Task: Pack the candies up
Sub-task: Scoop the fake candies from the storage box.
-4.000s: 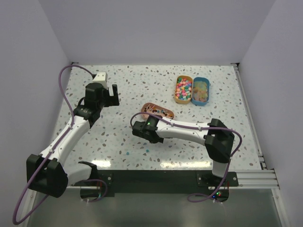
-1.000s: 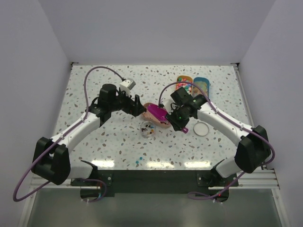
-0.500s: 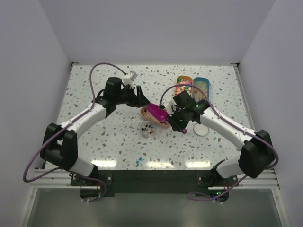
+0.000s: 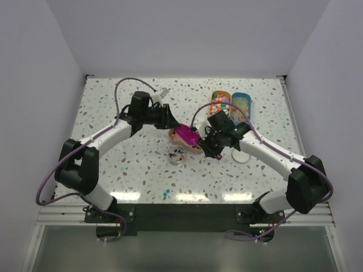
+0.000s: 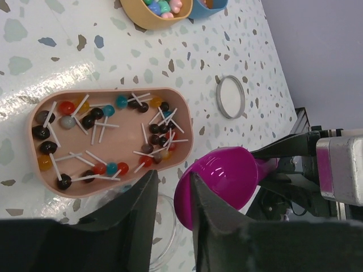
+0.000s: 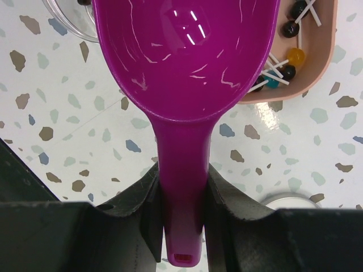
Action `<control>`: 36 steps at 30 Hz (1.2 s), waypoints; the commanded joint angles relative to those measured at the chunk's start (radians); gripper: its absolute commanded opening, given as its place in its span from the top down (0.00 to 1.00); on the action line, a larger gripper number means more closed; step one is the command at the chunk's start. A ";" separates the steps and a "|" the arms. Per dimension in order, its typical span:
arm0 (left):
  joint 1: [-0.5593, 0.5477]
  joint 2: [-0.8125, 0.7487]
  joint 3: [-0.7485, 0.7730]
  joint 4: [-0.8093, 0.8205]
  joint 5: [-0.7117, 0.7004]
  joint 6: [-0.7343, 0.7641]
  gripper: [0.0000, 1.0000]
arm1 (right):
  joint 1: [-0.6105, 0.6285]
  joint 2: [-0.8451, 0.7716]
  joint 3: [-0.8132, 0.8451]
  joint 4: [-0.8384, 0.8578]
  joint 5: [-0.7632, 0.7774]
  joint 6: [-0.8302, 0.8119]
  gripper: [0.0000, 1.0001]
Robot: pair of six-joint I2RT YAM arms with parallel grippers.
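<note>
1. Right arm is reaching in from the 5 o'clock corner, elbow out by the right edge, forearm angling toward the middle of the speckled white table (image 4: 125,170). The right gripper (image 6: 182,181) is clamping the handle of a glossy magenta plastic scoop (image 6: 187,56), bowl facing up.
2. The scoop bowl is hanging over the middle of a pink oval plastic tray (image 5: 31,141).
3. The candies (image 5: 159,133), tiny dark balls on white sticks with some red and brown, are sitting in that tray. A few more are lying in a small clear round cup (image 4: 177,154) just at the tray's 7 o'clock.
4. Left arm is stretching in from 7 o'clock, wrist tipping down at the tray's 10 o'clock side. The left gripper (image 5: 172,187) is showing a narrow gap with nothing pinched in it.
5. A white round lid (image 4: 241,154) is lying at the tray's 4 o'clock.
</note>
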 commanded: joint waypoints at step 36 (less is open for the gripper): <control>0.166 -0.030 -0.223 0.492 0.283 -0.460 1.00 | 0.001 -0.311 -0.245 0.405 -0.128 0.118 0.83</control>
